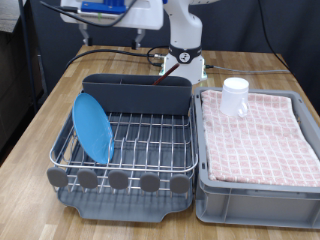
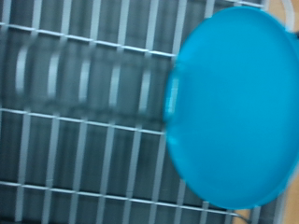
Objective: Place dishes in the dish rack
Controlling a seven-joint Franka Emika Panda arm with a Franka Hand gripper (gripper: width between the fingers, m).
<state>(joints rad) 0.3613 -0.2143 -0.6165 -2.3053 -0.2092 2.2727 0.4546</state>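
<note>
The light-blue plate (image 1: 94,127) stands on edge in the wire grid of the dish rack (image 1: 130,150), on the exterior view's left side. It fills one side of the wrist view (image 2: 234,103), over the rack's wires (image 2: 84,140). The white mug (image 1: 235,95) stands upside down on the pink checked cloth, at the back of the grey bin. The wooden spoon is not clearly seen. The arm's hand (image 1: 100,10) hangs high above the rack's back-left corner, cut off by the picture's top edge. Its fingertips do not show sharply in either view, and nothing shows between them.
The grey bin (image 1: 260,185) lined with pink checked cloth sits against the rack on the exterior view's right. The robot's base (image 1: 185,55) and cables stand behind the rack's tall grey back compartment (image 1: 135,95). Wooden table (image 1: 30,150) surrounds both.
</note>
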